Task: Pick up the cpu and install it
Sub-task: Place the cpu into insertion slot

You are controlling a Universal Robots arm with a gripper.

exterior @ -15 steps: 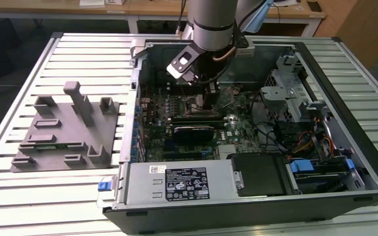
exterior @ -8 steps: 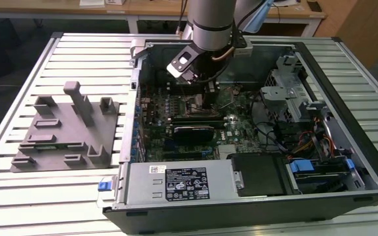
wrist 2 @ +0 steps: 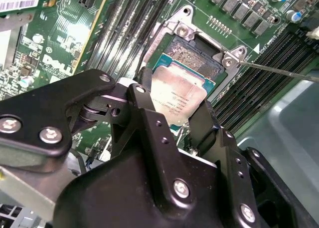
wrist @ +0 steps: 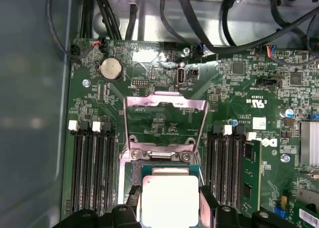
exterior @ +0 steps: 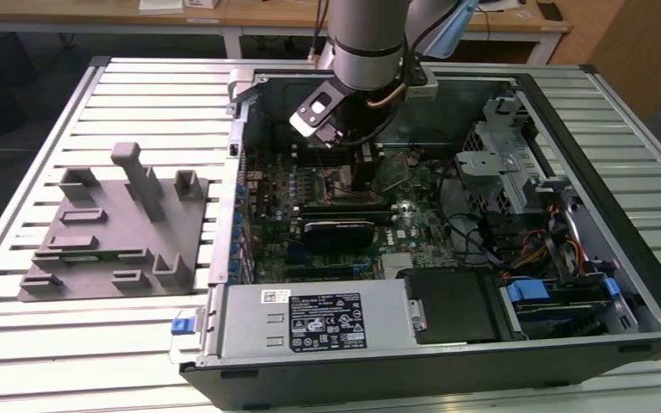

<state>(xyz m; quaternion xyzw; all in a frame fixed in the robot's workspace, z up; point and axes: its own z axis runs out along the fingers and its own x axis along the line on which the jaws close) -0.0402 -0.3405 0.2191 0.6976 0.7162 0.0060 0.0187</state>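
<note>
The cpu [wrist 2: 178, 99] [wrist: 170, 200], a small square chip with a pale silver top and a green rim, lies level between my gripper's [wrist 2: 174, 96] [wrist: 169, 200] black fingers [wrist: 131, 197], which press on two opposite edges. It sits directly over the square metal socket [wrist 2: 194, 51], low enough that I cannot tell whether it rests in it. The socket's load plate [wrist: 165, 119] stands flipped open and its thin wire lever [wrist 2: 279, 71] points outward. In the exterior view the gripper [exterior: 361, 172] reaches down into the open computer case [exterior: 606, 103] above the motherboard [exterior: 416, 219].
Memory slots [wrist: 92, 168] flank the socket on both sides. A black module [exterior: 336, 231] lies on the board near the socket. A grey fixture [exterior: 113, 232] sits on the slatted table at the exterior view's left. Power supply [exterior: 307, 320], drive cage [exterior: 509, 159] and cables [wrist: 209, 28] line the case.
</note>
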